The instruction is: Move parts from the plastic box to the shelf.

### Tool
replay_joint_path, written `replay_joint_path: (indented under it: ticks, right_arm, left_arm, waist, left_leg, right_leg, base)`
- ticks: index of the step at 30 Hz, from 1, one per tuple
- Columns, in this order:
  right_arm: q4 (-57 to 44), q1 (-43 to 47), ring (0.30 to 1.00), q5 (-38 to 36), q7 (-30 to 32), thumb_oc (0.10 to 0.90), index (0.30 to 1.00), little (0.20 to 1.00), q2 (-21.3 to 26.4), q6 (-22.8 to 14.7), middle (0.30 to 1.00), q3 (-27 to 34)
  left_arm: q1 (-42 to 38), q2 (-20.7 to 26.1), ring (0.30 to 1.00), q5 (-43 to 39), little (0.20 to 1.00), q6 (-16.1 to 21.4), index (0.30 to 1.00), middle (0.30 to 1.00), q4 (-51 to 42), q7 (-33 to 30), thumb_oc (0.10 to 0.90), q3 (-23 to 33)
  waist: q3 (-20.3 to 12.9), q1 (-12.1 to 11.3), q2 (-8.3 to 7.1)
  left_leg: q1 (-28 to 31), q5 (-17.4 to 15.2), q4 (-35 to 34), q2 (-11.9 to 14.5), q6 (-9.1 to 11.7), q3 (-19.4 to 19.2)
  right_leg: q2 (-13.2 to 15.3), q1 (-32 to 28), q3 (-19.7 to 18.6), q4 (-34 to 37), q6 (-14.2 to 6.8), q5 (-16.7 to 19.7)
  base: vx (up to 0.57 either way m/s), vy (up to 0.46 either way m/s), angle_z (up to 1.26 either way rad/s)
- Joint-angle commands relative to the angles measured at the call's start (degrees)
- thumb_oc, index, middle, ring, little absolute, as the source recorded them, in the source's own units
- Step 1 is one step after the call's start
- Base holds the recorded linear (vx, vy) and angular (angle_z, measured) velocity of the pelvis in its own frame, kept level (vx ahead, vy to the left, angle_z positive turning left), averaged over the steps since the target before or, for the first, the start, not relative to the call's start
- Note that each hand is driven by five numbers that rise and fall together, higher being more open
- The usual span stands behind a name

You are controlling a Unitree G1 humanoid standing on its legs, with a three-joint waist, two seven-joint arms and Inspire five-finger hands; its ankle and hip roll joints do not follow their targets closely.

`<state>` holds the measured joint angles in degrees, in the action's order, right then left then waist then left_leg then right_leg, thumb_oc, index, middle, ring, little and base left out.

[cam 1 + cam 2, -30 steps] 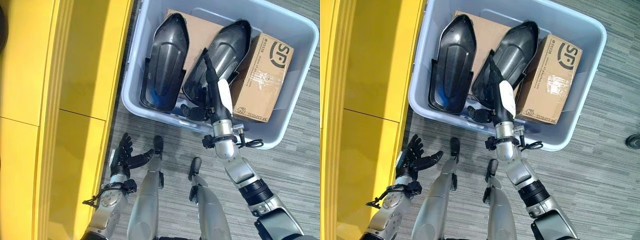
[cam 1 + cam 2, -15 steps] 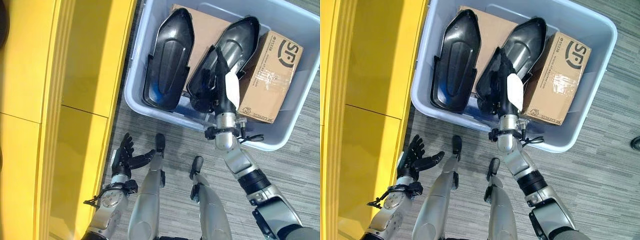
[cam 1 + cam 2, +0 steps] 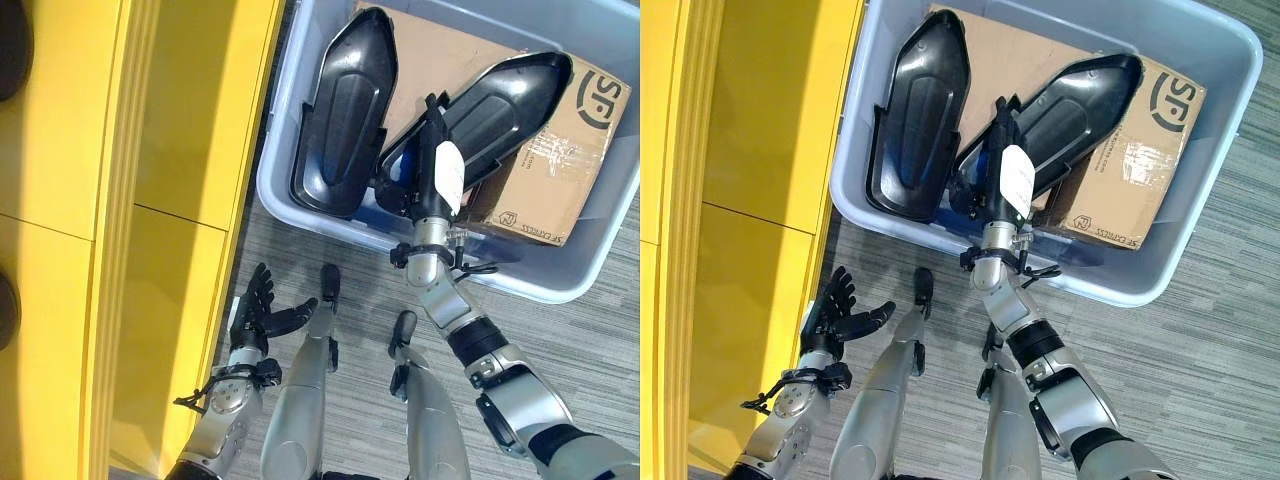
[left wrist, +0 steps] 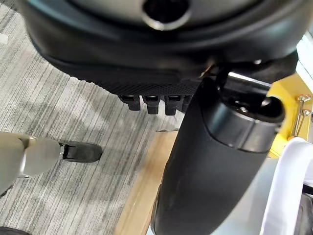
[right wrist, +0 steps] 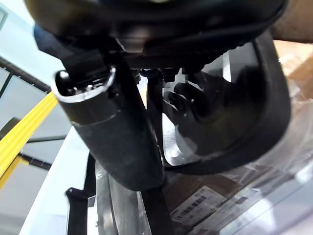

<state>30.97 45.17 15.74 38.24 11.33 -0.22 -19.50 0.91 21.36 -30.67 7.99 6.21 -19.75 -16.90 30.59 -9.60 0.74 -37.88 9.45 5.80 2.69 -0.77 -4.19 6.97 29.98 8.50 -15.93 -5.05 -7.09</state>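
A grey-blue plastic box (image 3: 530,282) on the floor holds two black shell-shaped parts. The left part (image 3: 345,110) lies lengthwise near the box's left wall. The right part (image 3: 500,95) slants across a cardboard box (image 3: 560,165), its far end raised. My right hand (image 3: 432,165) reaches into the plastic box and is open at the part's near end. In the right wrist view its thumb (image 5: 117,132) is near the part's rim (image 5: 254,112), the fingers open by the shell. My left hand (image 3: 262,312) hangs open low beside the yellow shelf (image 3: 180,150).
The yellow shelf runs along the whole left side, close to the plastic box's left wall. A flat cardboard sheet (image 3: 440,45) lies under the two parts. Grey striped carpet (image 3: 560,370) surrounds the box on the near and right sides.
My right hand pushed deeper into the box and stayed open at the right part. That part swung, its far end now pointing right over the cardboard box. The camera also shifted.
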Motion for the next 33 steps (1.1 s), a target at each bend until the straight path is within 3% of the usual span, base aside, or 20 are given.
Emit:
replay_joint_path:
  ticks: [1,14,27,33]
  right_arm:
    - [-0.08,-0.13,1.000,-1.32,0.45,0.900,1.000,1.000,1.56,0.23,1.000,0.15]
    - [-2.22,-1.90,1.000,0.49,1.67,0.900,1.000,1.000,2.04,0.76,1.000,0.23]
    - [-3.63,-3.85,1.000,5.20,2.09,0.900,1.000,1.000,6.22,3.03,1.000,1.04]
    - [-9.09,-6.94,1.000,9.24,3.42,0.900,1.000,1.000,8.99,4.11,1.000,3.11]
  left_arm:
    - [1.51,1.18,1.000,1.34,1.000,3.93,1.000,1.000,-5.73,-0.45,0.900,-0.67]
    - [1.03,0.88,1.000,1.48,1.000,3.79,1.000,1.000,-5.28,-1.09,0.900,-0.99]
    - [1.19,1.05,1.000,1.71,1.000,3.98,1.000,1.000,-5.61,-0.92,0.900,-0.14]
    - [1.73,0.91,1.000,2.32,1.000,3.92,1.000,1.000,-5.38,-1.04,0.900,0.71]
  waist:
    - [-0.79,-0.20,2.09]
    - [-0.79,0.48,1.92]
    - [-0.79,1.16,1.27]
    - [-0.79,1.93,0.74]
  left_leg:
    - [-5.76,-3.83,7.06,3.27,3.50,-1.01]
    - [-6.03,-3.95,6.95,3.32,3.44,-1.25]
    - [-5.58,-4.07,6.85,3.45,3.46,-1.32]
    - [-5.40,-4.36,7.03,3.41,3.48,-1.41]
  right_leg:
    - [1.96,-7.92,1.75,5.05,-0.55,-1.29]
    - [1.96,-6.95,1.43,4.55,-0.51,-1.33]
    - [1.86,-6.96,1.42,4.33,-0.55,-1.35]
    - [1.90,-6.86,1.32,4.07,-0.55,-1.36]
  base:
    - [0.00,0.000,0.00]
    - [0.00,0.000,0.00]
    - [0.00,0.000,0.00]
    - [0.00,0.000,0.00]
